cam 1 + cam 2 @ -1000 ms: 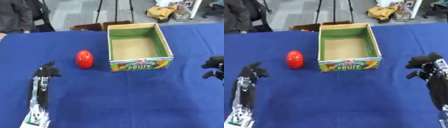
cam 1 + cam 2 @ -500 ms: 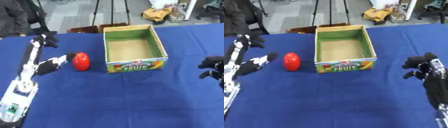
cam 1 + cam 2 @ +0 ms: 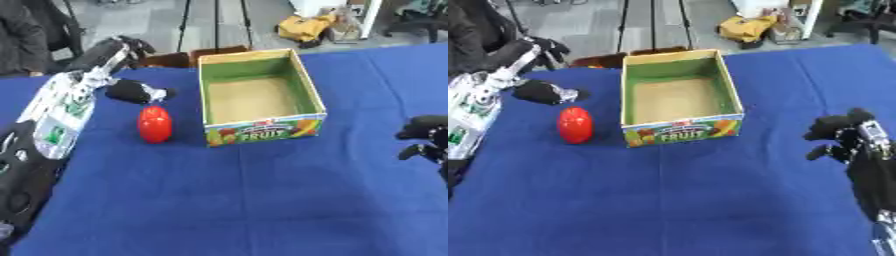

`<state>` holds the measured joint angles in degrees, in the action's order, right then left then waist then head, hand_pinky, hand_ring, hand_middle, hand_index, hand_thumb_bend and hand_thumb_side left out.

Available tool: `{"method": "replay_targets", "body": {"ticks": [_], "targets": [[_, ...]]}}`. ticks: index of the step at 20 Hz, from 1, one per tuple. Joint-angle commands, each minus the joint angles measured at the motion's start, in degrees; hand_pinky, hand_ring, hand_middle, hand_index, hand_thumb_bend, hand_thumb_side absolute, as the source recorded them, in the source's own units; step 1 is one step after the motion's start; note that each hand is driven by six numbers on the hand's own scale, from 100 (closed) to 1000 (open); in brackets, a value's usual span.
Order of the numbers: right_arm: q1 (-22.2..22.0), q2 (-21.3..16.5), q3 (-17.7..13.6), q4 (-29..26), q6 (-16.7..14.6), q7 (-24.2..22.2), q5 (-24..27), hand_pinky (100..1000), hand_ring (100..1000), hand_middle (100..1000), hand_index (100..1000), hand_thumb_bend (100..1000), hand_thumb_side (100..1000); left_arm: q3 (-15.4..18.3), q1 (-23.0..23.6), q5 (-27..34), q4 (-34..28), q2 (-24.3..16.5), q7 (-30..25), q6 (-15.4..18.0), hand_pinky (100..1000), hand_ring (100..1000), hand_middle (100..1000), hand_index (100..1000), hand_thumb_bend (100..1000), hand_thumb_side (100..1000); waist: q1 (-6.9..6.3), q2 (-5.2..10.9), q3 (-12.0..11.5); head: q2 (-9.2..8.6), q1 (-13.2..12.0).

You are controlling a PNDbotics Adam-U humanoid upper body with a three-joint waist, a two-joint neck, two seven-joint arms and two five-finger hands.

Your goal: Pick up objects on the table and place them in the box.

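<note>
left arm [image 3: 66,107]: silver-white casing, green patches, black lower shell, black left hand [image 3: 131,91]. right hand [image 3: 846,137]: black fingers, small pale silver piece at the knuckles.

A glossy red object [image 3: 154,124] is lying on the deep blue table [image 3: 227,200]. The box [image 3: 260,95] is showing green inner walls, a tan floor and a colourful fruit-printed front. Both the left robot hand [image 3: 131,91] and right robot hand [image 3: 839,135] are showing black.

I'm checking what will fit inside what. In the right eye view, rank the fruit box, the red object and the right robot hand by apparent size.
1. Fruit box, clearly largest.
2. Right robot hand; the hand sits nearer the camera.
3. Red object, smallest.
</note>
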<state>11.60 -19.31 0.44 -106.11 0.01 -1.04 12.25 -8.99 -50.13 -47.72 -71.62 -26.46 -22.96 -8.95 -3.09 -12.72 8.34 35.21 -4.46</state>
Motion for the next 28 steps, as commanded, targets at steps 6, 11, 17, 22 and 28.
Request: {"method": "replay_targets", "body": {"ticks": [6, 11, 17, 22, 28], "targets": [[0.56, -0.99, 0.17, -0.66, -0.08, -0.51, 0.18, 468, 645, 592, 672, 100, 947, 0.60, -5.36, -6.59, 11.94, 3.12, -3.59, 1.83, 683, 596, 618, 818, 657, 464, 0.22, 0.91, 0.67, -0.18, -0.30], [0.59, -0.94, 0.17, -0.70, -0.10, -0.54, 0.23, 468, 646, 592, 672, 100, 947, 0.46, -5.07, -8.39, 15.00, 4.54, -2.85, 1.94, 650, 578, 607, 812, 647, 460, 0.36, 0.83, 0.98, -0.30, -0.39], [0.53, -0.91, 0.14, -0.70, -0.11, -0.52, 0.25, 468, 646, 592, 672, 100, 948, 0.24, -4.68, -10.33, 16.15, 5.00, -2.89, 1.90, 633, 578, 598, 812, 654, 461, 0.48, 0.80, 1.04, -0.30, -0.41], [0.47, -0.89, 0.11, -0.69, -0.12, -0.54, 0.25, 468, 646, 592, 673, 100, 949, 0.09, -4.00, -12.08, 16.86, 4.67, -4.57, 1.18, 561, 556, 599, 813, 710, 478, 0.55, 0.82, 0.80, 0.20, -0.50], [0.40, -0.88, 0.06, -0.67, -0.13, -0.53, 0.26, 468, 646, 593, 673, 100, 949, 0.29, -3.61, -13.48, 16.88, 4.45, -6.16, 0.53, 510, 518, 580, 800, 705, 473, 0.69, 0.89, 0.68, 0.41, -0.40]]}}
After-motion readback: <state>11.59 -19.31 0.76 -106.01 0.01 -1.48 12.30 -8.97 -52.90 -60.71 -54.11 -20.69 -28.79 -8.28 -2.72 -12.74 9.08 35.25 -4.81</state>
